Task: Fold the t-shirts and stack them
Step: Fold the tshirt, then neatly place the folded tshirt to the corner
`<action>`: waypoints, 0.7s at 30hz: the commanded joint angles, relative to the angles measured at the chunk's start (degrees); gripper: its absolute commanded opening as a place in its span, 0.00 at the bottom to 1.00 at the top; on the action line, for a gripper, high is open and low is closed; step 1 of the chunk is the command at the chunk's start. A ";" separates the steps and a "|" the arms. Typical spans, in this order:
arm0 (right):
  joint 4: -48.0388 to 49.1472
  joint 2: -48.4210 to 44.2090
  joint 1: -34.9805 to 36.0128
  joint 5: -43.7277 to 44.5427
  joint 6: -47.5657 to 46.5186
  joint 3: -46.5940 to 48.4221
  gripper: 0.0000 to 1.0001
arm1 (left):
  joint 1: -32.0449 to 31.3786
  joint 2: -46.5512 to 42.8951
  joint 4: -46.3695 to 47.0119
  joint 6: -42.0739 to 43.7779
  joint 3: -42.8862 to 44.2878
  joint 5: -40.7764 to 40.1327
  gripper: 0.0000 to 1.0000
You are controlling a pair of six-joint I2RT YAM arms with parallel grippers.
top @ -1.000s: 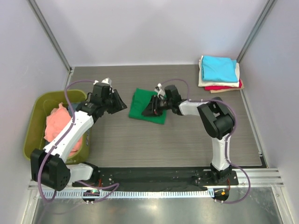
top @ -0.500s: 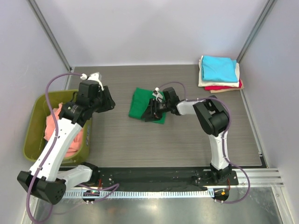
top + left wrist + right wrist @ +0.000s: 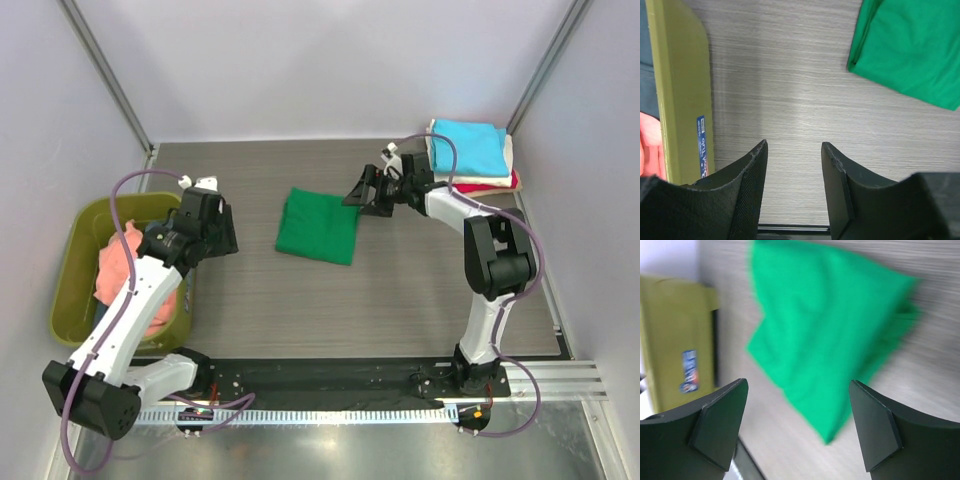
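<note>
A folded bright green t-shirt (image 3: 318,226) lies flat mid-table, free of both grippers; it also shows in the left wrist view (image 3: 910,50) and, blurred, in the right wrist view (image 3: 825,335). At the back right, a cyan t-shirt (image 3: 468,146) tops a stack over a cream one (image 3: 433,176) and a red one (image 3: 486,187). A salmon-pink t-shirt (image 3: 125,272) sits crumpled in the tub. My right gripper (image 3: 356,196) (image 3: 797,382) hovers open just beyond the green shirt's far right corner. My left gripper (image 3: 228,234) (image 3: 794,145) is open over bare table beside the tub.
The olive-green plastic tub (image 3: 72,262) stands at the left edge; its rim (image 3: 682,90) is close to my left fingers. Dark blue-grey cloth (image 3: 644,50) shows inside it. Walls close the table on three sides. The arm bases sit on the black rail (image 3: 330,375) in front.
My right gripper let go of the green t-shirt, opened wide and drew back up and right toward the stack. The left gripper opened further and pulled back left toward the tub.
</note>
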 commanded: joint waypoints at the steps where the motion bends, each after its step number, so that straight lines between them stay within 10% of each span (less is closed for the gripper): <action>1: -2.41 4.04 -1.50 4.06 -3.56 0.69 0.88 | -0.01 0.23 0.94 0.96 -0.33 -0.43 0.48; 16: 6.81 15.75 -1.87 6.44 2.14 1.48 0.87 | 0.61 1.64 1.38 0.96 -0.77 1.06 0.48; 21: 12.35 18.12 -1.25 4.51 5.66 -0.45 0.73 | 0.61 1.73 1.29 1.04 -0.95 1.33 0.48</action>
